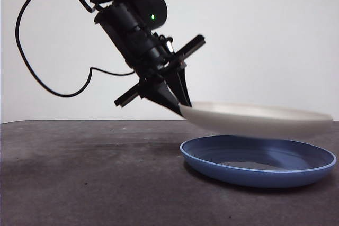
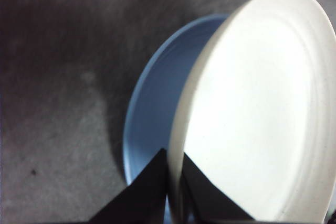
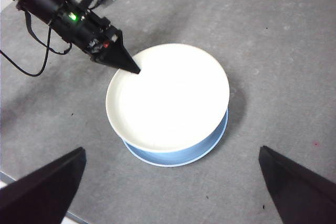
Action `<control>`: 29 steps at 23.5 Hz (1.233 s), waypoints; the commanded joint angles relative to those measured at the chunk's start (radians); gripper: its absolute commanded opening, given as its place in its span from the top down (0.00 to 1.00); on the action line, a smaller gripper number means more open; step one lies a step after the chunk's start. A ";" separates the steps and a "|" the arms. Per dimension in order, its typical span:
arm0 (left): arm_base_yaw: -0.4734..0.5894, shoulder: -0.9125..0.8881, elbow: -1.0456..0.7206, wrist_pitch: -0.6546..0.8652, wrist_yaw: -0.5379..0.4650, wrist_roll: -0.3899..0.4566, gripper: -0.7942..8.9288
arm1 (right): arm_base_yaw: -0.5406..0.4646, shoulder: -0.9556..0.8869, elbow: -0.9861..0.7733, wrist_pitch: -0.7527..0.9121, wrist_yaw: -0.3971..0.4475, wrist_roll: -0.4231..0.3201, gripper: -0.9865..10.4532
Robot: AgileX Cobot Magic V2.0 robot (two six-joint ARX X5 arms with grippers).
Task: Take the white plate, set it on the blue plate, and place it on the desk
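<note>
**White plate held above blue plate by left gripper**

The desk [image 1: 79, 173] is a broad, dark grey-brown, speckled surface that fills the lower half of the front view. It carries the blue plate and meets a plain white wall [image 1: 265, 35] at the rear.

The blue plate [image 1: 258, 161] rests flat on the desk. Its glossy rim and lighter interior are visible in the front view. In the right wrist view only a crescent of its rim [image 3: 173, 158] shows from beneath the white plate.

The white plate [image 1: 259, 117] is in the air, directly above the blue plate and nearly level. In the front view a narrow gap separates the two plates; they do not touch. From above, the white plate [image 3: 168, 98] covers almost the whole blue plate.

The left gripper [image 1: 180, 107] descends at an angle from the upper side of the front view. Its two black jaws are clamped on the rim of the white plate [image 2: 262, 114], one jaw on each face of the rim.

The right gripper [image 3: 173, 182] hangs high over the plates, well apart from them. Its jaws are spread wide and hold nothing.
</note>
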 commanded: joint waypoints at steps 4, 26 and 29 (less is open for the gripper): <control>-0.020 0.064 0.025 -0.015 0.002 0.003 0.91 | 0.003 0.000 0.019 0.007 0.003 -0.014 0.40; -0.026 0.077 0.103 -0.029 0.000 0.050 0.40 | 0.003 0.000 0.019 -0.003 -0.027 -0.011 0.40; -0.019 0.077 0.164 -0.121 -0.001 0.096 0.40 | 0.003 0.000 0.019 -0.004 -0.026 -0.011 0.40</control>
